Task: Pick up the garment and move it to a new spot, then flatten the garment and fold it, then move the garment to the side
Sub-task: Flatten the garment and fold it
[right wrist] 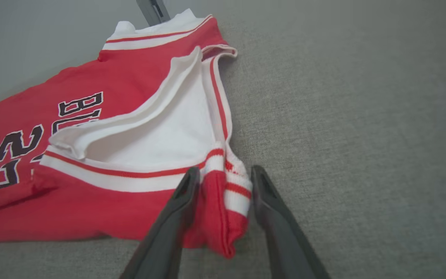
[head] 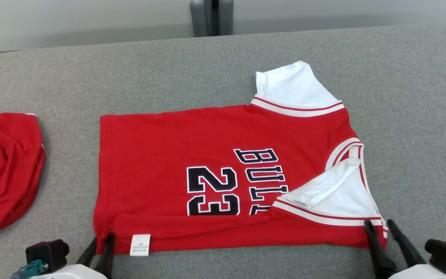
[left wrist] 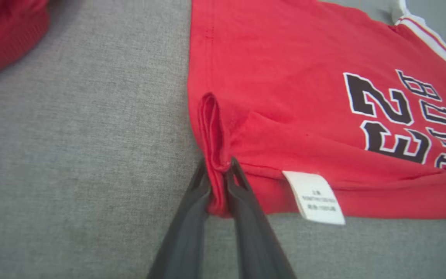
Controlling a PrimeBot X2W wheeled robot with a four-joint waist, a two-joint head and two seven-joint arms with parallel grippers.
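So the jersey point(head: 207, 155) is lying flat-ish in the middle of the grey worktop point(head: 52, 77), turned sideways: hem on the left, collar on the right. It's red with a black 23 point(head: 212, 190) and lettering beside it, white-edged. The far sleeve point(head: 292, 87) is white and sticks out toward the far edge. The near sleeve point(head: 335, 197) is folded in over the body and covers the near end of the lettering. The whole near edge is turned over into a narrow red strip, and a small white care label point(head: 140, 245) sits on that strip close to the left corner.

The left tool point(left wrist: 218, 164) is at the near left corner, fingers together and clamped on a bunched-up ridge of the red hem. You can see the fabric pinched right between them, just left of the label.

The right tool point(right wrist: 225, 172) is at the near right corner with its fingers apart, straddling the striped trim there. The inner finger touches the cloth; whether the outer one touches, I can't tell.

Off to the left there's a crumpled red cloth point(head: 6, 170), well apart from the jersey. A dark post point(head: 211, 17) stands past the far edge.
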